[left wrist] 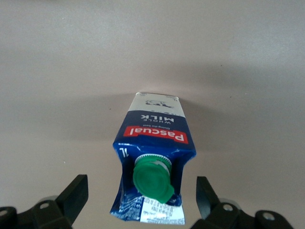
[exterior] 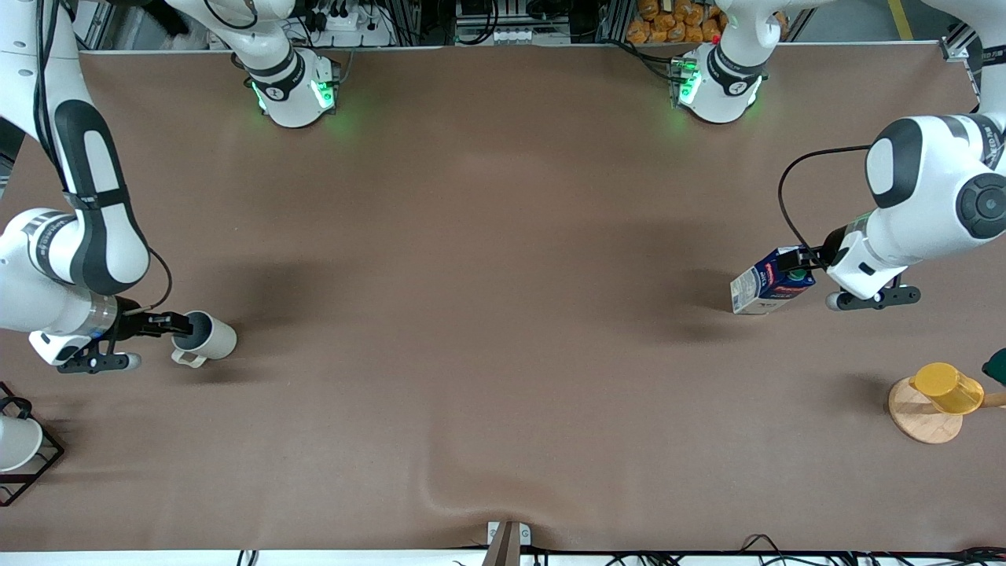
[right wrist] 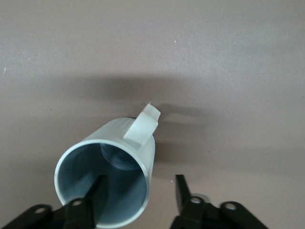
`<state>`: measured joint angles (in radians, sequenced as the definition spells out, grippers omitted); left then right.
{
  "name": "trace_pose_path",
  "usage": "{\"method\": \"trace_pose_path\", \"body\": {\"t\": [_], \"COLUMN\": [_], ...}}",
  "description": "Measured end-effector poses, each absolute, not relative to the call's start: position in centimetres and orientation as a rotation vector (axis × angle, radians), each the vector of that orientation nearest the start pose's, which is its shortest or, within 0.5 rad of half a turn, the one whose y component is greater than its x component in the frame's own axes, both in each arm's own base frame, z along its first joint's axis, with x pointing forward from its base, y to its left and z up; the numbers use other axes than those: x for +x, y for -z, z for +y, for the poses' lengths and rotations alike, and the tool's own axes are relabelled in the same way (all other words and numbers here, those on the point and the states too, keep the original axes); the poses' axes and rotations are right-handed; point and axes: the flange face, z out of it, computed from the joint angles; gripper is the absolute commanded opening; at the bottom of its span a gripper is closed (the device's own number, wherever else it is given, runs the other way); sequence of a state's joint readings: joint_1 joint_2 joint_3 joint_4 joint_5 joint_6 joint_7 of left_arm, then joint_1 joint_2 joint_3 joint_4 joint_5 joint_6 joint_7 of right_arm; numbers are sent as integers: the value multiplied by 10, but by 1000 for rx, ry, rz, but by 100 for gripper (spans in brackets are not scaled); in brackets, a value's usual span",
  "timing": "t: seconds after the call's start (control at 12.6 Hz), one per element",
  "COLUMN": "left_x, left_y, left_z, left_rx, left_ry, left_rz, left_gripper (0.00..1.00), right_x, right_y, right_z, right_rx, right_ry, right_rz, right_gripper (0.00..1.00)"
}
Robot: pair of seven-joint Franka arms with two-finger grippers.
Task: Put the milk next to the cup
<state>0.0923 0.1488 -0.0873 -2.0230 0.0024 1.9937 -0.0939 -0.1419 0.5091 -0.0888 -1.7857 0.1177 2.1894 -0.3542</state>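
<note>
The milk [exterior: 769, 284], a dark blue carton with a green cap, rests on the brown table toward the left arm's end, its cap end tipped toward my left gripper [exterior: 803, 264]. In the left wrist view the carton [left wrist: 155, 133] shows its red label and cap. My left gripper [left wrist: 140, 183] is open, one finger on each side of the carton's top with gaps. The cup [exterior: 208, 338], a beige mug, is at the right arm's end. My right gripper [exterior: 182, 324] is closing on its rim. In the right wrist view the gripper [right wrist: 140, 180] has one finger inside the cup [right wrist: 119, 157] and one outside.
A yellow cup [exterior: 947, 387] on a wooden disc [exterior: 919, 417] stands nearer the front camera than the milk. A white cup [exterior: 14, 442] in a black wire rack sits at the table's edge near the mug. The brown cloth has a fold [exterior: 440, 487] by the front edge.
</note>
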Motion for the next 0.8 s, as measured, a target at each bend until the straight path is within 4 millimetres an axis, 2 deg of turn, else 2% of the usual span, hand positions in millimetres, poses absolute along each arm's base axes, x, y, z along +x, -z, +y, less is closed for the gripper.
{"method": "trace_pose_path", "body": {"t": [0.24, 0.48, 0.56, 0.72, 0.8], "left_x": [560, 560, 560, 559, 559], "left_y": [-360, -355, -352, -347, -347], "left_z": [3, 3, 3, 2, 2], "left_rx": [-3129, -3128, -3127, -3126, -3126], "left_ry": [-285, -301, -309, -322, -324], "left_rz": [-150, -149, -149, -149, -149], "left_gripper": [90, 88, 84, 67, 63], "right_x": [630, 637, 641, 651, 655], "right_y": [-258, -266, -273, -299, -311], "right_z": [-137, -133, -127, -111, -102], "right_rx": [-3061, -3061, -3052, -3032, -3024], "right_ry": [-131, -119, -144, -221, -256], "right_rz": [-95, -109, -112, -66, -34], "right_gripper": [0, 0, 0, 0, 0]}}
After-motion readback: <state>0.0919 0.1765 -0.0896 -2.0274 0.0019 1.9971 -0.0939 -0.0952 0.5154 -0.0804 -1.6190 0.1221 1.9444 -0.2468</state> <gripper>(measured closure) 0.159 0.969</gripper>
